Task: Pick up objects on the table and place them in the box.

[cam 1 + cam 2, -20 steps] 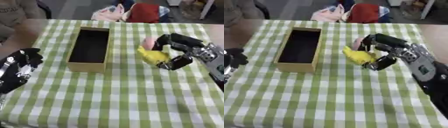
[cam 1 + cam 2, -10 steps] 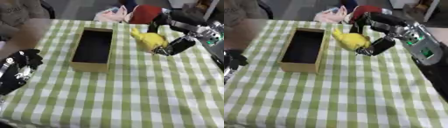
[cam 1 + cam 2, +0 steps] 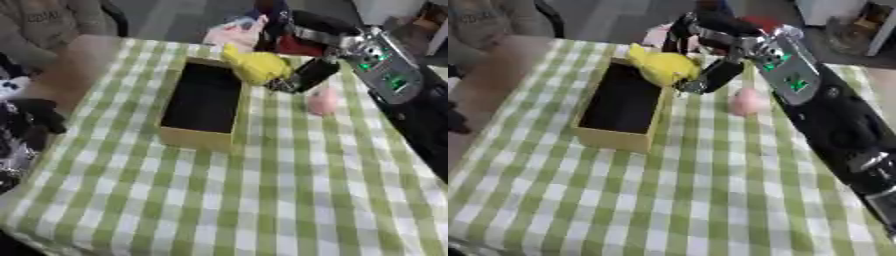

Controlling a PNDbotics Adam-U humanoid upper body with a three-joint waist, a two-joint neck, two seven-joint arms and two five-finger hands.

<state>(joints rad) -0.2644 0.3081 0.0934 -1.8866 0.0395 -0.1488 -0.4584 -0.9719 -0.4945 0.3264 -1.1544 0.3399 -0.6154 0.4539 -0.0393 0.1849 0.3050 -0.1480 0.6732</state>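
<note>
Box sits open on the checked tablecloth, its dark inside showing nothing. The right hand has its fingers curled round a yellow soft toy, held over the box's far right corner, partly above the rim. A pink rounded object lies on the cloth just right of the box. The left hand is raised well left of the box; its fingers cannot be made out. Released here, the toy could catch the rim and tumble outside, since it overhangs the wall.
</note>
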